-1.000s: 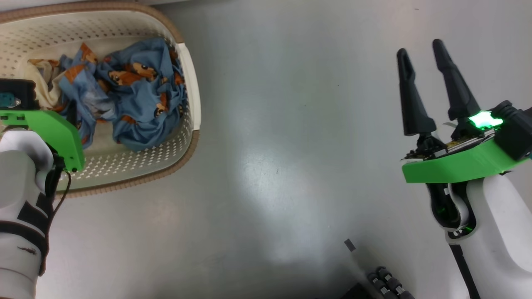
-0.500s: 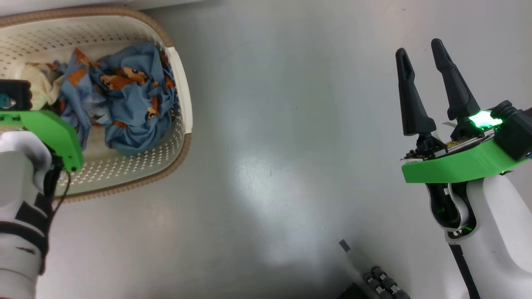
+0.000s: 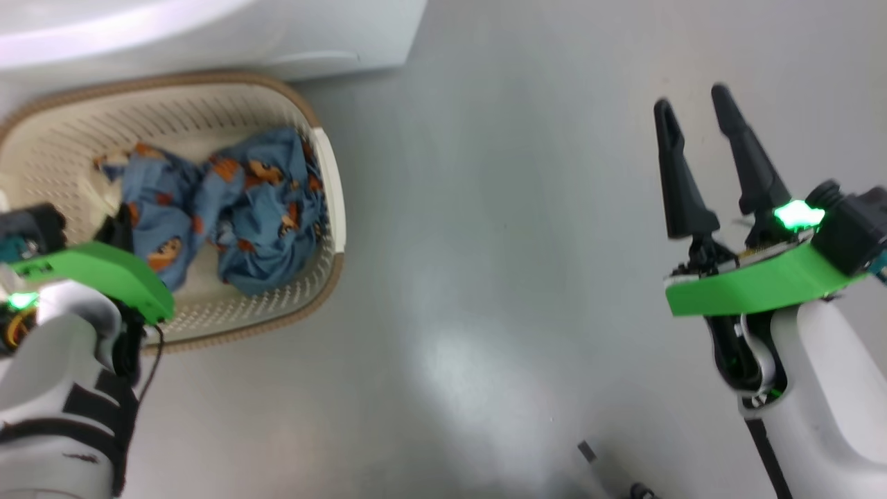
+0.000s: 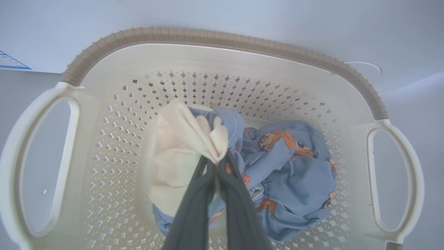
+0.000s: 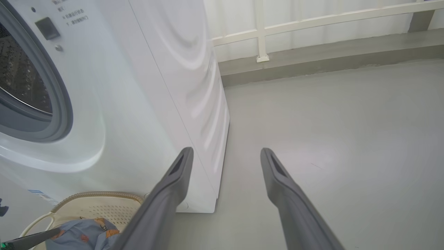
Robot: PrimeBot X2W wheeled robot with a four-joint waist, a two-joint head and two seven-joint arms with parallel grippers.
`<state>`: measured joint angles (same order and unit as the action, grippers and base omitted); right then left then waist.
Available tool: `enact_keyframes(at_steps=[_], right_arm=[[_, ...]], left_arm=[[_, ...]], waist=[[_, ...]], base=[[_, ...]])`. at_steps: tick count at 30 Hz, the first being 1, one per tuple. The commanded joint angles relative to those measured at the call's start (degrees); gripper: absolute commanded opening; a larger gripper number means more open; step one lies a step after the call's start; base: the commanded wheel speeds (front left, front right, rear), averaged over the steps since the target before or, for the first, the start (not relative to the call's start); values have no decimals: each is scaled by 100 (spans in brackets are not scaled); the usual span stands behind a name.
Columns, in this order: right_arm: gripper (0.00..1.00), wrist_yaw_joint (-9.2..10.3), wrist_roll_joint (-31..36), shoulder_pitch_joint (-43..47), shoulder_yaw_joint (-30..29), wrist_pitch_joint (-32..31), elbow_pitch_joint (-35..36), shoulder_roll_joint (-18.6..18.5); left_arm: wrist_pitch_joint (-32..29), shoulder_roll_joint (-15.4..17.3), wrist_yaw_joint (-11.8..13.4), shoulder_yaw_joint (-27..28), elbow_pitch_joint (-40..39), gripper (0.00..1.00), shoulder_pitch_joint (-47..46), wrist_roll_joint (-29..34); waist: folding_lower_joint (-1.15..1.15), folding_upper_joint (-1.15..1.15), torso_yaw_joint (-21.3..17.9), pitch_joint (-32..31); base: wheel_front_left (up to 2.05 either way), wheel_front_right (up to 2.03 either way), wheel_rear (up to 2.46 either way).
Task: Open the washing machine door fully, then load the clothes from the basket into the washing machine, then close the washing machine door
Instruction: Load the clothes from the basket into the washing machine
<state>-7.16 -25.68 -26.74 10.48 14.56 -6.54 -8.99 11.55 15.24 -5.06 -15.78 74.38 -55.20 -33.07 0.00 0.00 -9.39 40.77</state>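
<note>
I am judging the door step done: my right wrist view is showing the washing machine [image 5: 138, 86] with its drum [image 5: 20, 80] and grey gasket [image 5: 60, 104] uncovered, though I cannot place the door itself. Loading is only beginning. My left jaws are pinching shut on the cream cloth [image 4: 180, 152], seemingly with a fold of the blue clothes [image 4: 295, 180] caught alongside, above the inside of the basket [image 4: 215, 38]. The basket is standing on the floor [image 3: 499, 277] just in front of the machine. My right jaws are hanging wide and empty over bare floor. From the head, my black fingertips are showing past the green wrist mount [image 3: 104, 277] at the cloth, while the left wrist view is making the grip plain. Carrying every piece across and closing the door are left.
</note>
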Motion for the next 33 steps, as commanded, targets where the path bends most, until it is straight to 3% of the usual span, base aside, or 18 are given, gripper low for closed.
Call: enact_keyframes(at_steps=[1, 8, 15, 33], right_arm=[[100, -33, -59, 299, 45, 44, 80, -7], [100, -33, -100, 635, 27, 44, -75, -106], [100, -33, -129, 884, 2, 44, -158, -192], [100, -33, -194, 1529, -48, 44, -312, -342]], left_arm=[[108, 201, -29, 125, -43, 0, 220, -27], [333, 38, -176, 201, -192, 0, 708, -148], [342, 29, -210, 309, -841, 0, 1166, -29], [344, -116, -235, 1025, -2716, 0, 2527, 786]], waist=[[0, 0, 106, -376], [0, 0, 237, -1120], [0, 0, 336, -1607], [0, 0, 557, -2693]], base=[[0, 0, 0], [0, 0, 0], [0, 0, 0], [0, 0, 0]])
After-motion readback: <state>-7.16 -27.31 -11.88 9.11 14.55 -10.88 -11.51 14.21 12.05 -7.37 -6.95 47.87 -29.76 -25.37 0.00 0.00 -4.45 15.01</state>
